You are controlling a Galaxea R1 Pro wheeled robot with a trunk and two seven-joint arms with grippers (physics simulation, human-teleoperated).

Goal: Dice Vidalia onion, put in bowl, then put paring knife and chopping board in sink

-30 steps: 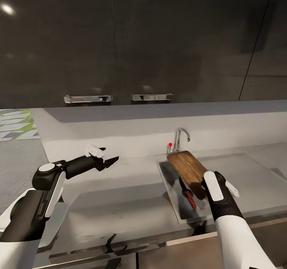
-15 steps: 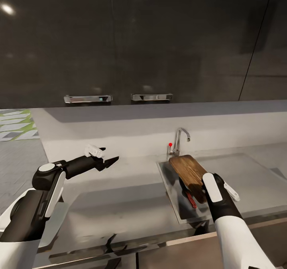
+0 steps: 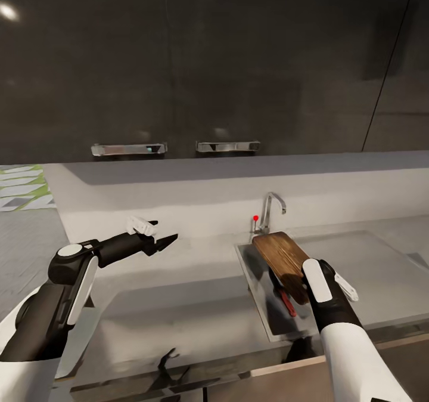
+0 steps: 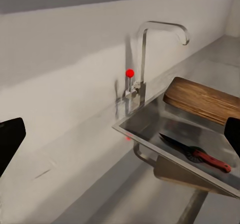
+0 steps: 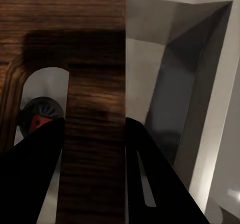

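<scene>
Head view shows the right gripper (image 3: pixel 305 283) clamped on the handle end of the chopping board (image 3: pixel 281 256), which tilts over the sink (image 3: pixel 253 288) with its far end up near the tap (image 3: pixel 269 210). Right wrist view shows both fingers (image 5: pixel 30 154) pinching the bar beside the board's slot. Below the board, the paring knife (image 4: pixel 200 155) lies on the sink floor, red handle toward the front. Off to the left, above the countertop (image 3: pixel 179 306), the left gripper (image 3: pixel 156 235) hangs released, its jaws apart and holding nothing.
</scene>
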